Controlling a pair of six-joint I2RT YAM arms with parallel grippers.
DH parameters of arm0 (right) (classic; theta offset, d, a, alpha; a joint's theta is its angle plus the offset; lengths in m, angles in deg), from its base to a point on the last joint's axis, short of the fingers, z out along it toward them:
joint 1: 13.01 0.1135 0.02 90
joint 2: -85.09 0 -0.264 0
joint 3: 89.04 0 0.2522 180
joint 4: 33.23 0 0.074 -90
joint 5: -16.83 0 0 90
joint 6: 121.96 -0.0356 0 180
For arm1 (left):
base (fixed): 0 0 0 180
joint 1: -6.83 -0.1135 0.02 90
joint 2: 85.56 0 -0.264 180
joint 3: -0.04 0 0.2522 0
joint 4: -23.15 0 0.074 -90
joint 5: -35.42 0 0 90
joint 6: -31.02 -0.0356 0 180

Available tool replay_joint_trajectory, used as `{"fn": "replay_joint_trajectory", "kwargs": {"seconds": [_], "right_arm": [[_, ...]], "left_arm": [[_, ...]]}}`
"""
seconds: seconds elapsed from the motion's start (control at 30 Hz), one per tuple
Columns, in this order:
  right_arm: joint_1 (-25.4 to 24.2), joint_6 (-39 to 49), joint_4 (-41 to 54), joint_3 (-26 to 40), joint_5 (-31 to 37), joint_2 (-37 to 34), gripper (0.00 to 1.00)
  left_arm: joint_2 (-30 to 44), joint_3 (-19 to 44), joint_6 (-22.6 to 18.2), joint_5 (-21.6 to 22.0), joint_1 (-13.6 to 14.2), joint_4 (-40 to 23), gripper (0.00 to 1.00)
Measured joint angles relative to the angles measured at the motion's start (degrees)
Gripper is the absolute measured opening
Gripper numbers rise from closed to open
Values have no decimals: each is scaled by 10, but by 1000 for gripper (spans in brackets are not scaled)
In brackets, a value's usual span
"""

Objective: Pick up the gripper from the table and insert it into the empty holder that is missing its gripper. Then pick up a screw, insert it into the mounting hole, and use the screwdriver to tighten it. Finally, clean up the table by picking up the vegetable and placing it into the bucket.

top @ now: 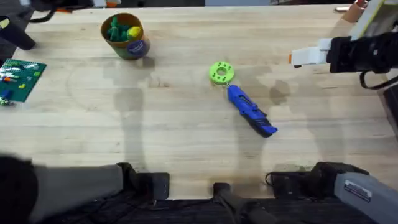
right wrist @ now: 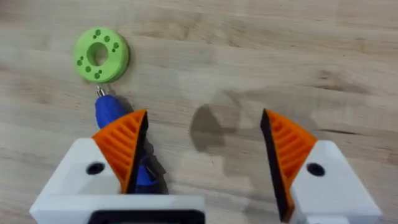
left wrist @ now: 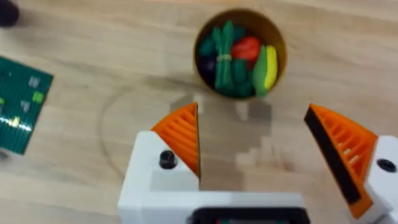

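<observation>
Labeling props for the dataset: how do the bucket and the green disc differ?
The bucket is an upright cup with a yellow-orange rim and darker side; the green disc is flat and one bright green. The bucket holds toy vegetables; the disc holds nothing, just a centre hole ringed by small holes. The screwdriver tip meets the disc; the bucket stands alone. Both are round and rest on the table.

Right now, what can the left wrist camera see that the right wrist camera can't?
The left wrist view has the bucket full of toy vegetables, plus a green circuit board off to one side. The right wrist view instead has the green holed disc and the blue screwdriver, its tip close to the disc. Both share the wooden table and an open pincer with orange pads: the left pincer and the right pincer.
</observation>
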Motion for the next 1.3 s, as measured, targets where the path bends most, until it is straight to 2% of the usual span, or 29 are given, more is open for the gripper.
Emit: {"fn": "replay_joint_trajectory", "kwargs": {"seconds": [0.2,0.27,0.43,0.57,0.67,0.83,1.3], "right_arm": [[0,0,2,0,0,0,987],[0,0,3,0,0,0,987],[0,0,4,0,0,0,987],[0,0,4,0,0,0,987],[0,-1,4,0,-2,0,987],[0,-1,4,0,-36,0,987],[0,-1,4,0,-43,0,987]], "left_arm": [[-67,-3,-6,-17,3,-139,986],[-81,-21,-7,-21,10,-153,986],[-129,-149,3,-32,54,-99,988],[-170,-266,24,-47,100,-52,988],[-182,-323,31,-56,136,-37,988],[-176,-345,37,-60,165,-19,986],[-176,-345,37,-60,166,-13,986]]}}
